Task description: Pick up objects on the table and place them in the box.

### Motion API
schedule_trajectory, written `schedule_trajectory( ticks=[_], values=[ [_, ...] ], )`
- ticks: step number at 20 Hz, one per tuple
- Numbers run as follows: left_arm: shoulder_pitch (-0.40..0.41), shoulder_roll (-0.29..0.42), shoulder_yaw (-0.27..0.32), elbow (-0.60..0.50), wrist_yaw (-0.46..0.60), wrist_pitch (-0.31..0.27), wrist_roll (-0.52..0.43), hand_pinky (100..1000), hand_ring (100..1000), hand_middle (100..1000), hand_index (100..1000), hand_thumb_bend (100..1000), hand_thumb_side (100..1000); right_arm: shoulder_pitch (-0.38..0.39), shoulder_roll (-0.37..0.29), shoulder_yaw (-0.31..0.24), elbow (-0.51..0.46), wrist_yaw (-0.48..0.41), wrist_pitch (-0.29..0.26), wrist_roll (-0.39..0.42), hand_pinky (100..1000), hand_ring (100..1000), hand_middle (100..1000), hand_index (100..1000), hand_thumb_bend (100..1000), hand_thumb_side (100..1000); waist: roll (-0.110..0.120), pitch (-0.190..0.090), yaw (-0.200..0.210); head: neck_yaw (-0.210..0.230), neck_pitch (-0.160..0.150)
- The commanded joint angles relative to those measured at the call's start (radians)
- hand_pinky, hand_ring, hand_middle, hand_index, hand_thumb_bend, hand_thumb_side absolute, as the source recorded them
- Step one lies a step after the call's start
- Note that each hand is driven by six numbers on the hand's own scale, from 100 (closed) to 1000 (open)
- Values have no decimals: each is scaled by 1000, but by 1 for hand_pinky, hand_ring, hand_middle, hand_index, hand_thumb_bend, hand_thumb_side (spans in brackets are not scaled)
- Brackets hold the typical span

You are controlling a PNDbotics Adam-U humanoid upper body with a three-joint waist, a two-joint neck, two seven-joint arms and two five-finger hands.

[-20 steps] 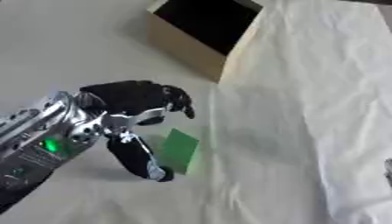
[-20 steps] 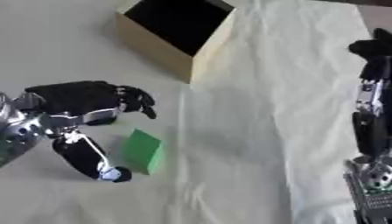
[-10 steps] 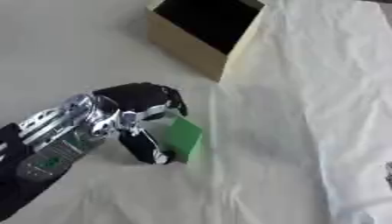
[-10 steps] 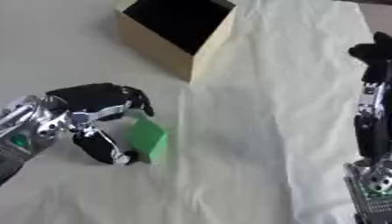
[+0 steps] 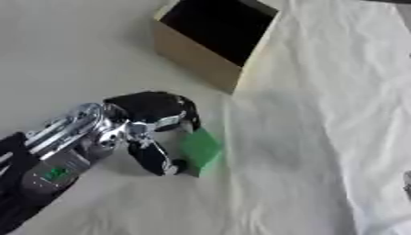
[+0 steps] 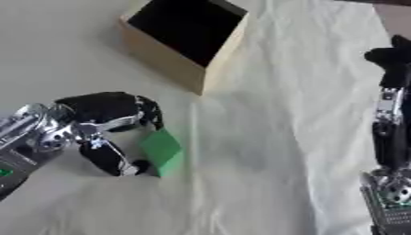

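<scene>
While a small green block (image 5: 200, 148) is lying on the pale cloth (image 5: 321, 114) a little below the open-topped cardboard box (image 5: 210, 40), it is being closed on by the left hand (image 5: 152, 120), which is much the nearer of the two. The block is sitting directly to the right of the palm, between the curled fingers (image 5: 189, 120) arching over its upper edge and the thumb (image 5: 159, 161) reaching toward its lower corner. It is roughly a cube, tilted slightly, and the fingers and thumb are being set at its upper and lower sides. Whether the block is already being pinched or only bracketed cannot be told for certain, though both fingertips appear to be touching it. The left forearm is being brought in from the lower left corner, wrist bent so the palm is facing right. The box is lying up and to the right of the block, its dark opening facing upward. The right hand (image 6: 391, 59) is being held upright at the right edge, well apart; its dark fingers can be seen at the top.
</scene>
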Motion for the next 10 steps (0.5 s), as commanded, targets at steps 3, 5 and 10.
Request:
schedule_trajectory(
  ticks=[3, 5, 10],
  values=[
    [-15, -4, -7, 2, -12, -57, -17, 657, 777, 840, 854, 503, 164, -1, -6, -6, -15, -8, 5, 2, 804, 696, 631, 817, 100, 771, 2, -18, -5, 1, -9],
    [-18, -10, -9, 14, -18, -73, -35, 668, 792, 853, 878, 538, 178, -1, -5, -6, -15, -8, 5, 3, 804, 696, 631, 818, 100, 772, 2, -18, -5, 1, -9],
    [-27, -11, -5, 18, -106, -99, -47, 743, 865, 883, 937, 670, 229, 0, -4, -7, -15, -8, 4, 4, 804, 696, 630, 817, 100, 772, 3, -18, -4, -3, -7]
  ],
)
